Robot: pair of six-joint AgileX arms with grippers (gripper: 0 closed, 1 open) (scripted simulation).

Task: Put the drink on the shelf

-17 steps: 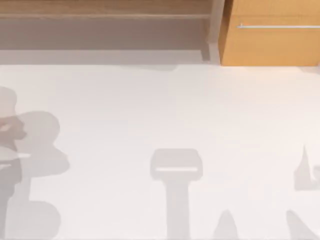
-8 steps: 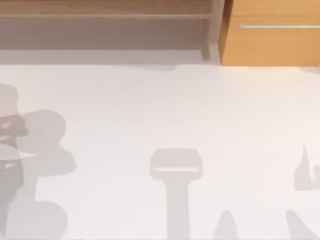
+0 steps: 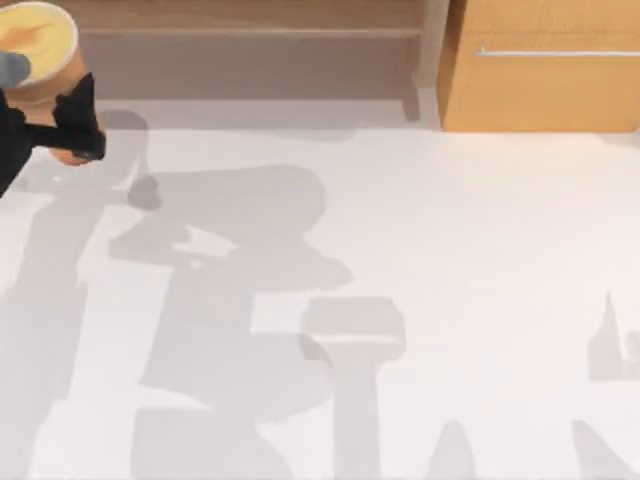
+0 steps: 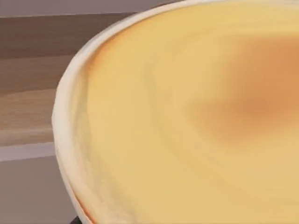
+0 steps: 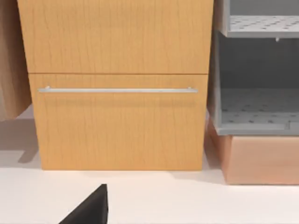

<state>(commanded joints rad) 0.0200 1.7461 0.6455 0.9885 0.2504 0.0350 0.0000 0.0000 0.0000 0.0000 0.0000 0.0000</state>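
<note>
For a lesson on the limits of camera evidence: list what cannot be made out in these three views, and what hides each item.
- Top view: the left gripper is cut by the picture's left edge; the grip on the drink is partly hidden.
- Top view: the shelf is cut by the top edge.
- Left wrist view: the drink's top hides the cup's wall and base.
- Right wrist view: a dark piece at the bottom edge, beneath the cabinet, cannot be identified.
</note>
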